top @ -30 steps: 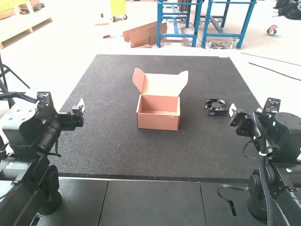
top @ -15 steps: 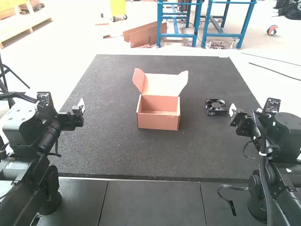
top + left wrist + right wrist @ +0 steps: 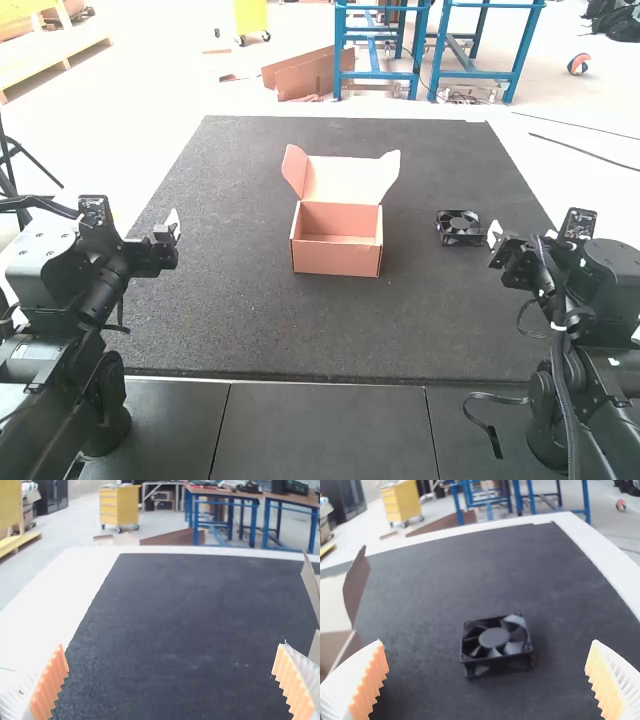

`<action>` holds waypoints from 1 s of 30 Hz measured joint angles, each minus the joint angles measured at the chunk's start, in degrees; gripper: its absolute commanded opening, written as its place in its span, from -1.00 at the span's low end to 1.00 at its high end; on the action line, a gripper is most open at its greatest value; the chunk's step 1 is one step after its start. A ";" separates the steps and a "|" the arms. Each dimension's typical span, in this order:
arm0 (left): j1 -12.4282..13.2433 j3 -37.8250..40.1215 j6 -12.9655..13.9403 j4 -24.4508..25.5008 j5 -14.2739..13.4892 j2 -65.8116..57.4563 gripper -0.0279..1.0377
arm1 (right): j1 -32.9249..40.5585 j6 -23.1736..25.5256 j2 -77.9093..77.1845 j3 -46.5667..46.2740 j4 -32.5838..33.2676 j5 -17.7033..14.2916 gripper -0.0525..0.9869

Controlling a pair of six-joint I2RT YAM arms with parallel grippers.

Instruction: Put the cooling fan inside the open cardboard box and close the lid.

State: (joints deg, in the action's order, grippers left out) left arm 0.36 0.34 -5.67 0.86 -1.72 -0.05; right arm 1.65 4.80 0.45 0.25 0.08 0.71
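A small black cooling fan (image 3: 459, 228) lies flat on the dark mat, right of the cardboard box (image 3: 337, 240). The box stands in the mat's middle with its lid and side flaps raised. My right gripper (image 3: 497, 246) hangs open just right of and nearer than the fan; the fan (image 3: 496, 645) lies ahead between its orange-padded fingers (image 3: 367, 682). At the mat's left edge my left gripper (image 3: 166, 236) is open over bare mat, its pads (image 3: 49, 685) wide apart, with the box's edge (image 3: 311, 585) at the side of its view.
The dark mat (image 3: 250, 300) covers most of the white table. Wide bare mat lies between the box and my left gripper. Both arm bases stand at the near corners.
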 measured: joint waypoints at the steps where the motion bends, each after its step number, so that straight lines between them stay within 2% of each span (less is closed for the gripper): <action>1: 0.00 0.00 0.00 0.00 0.00 0.00 0.86 | 0.00 0.00 0.00 0.00 0.00 0.00 0.85; 6: 0.02 0.00 0.00 -0.81 0.00 0.00 0.86 | 0.00 0.20 0.00 0.00 -1.03 -0.24 0.85; 12: 0.00 0.00 0.00 -9.88 0.02 0.00 0.86 | 0.00 0.39 0.00 0.00 -13.03 -2.51 0.85; 14: 0.00 0.00 -0.02 -11.61 0.02 0.00 0.86 | 0.00 0.39 0.00 0.00 -13.97 -2.95 0.85; 21: 0.00 1.46 -0.02 -10.16 0.04 -0.50 0.86 | 0.02 0.39 1.16 2.14 -14.43 -3.10 0.85; 26: 0.00 6.40 -0.02 -10.12 0.28 -5.68 0.86 | 0.00 0.39 11.28 10.47 -15.10 -3.30 0.85; 30: 0.00 10.82 -0.02 -10.14 0.31 -12.68 0.86 | 0.00 0.39 22.95 18.08 -13.92 -4.63 0.85</action>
State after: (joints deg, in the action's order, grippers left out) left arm 0.36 11.16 -5.69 -9.28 -1.41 -12.73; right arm 1.65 5.19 23.40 18.33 -13.85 -3.92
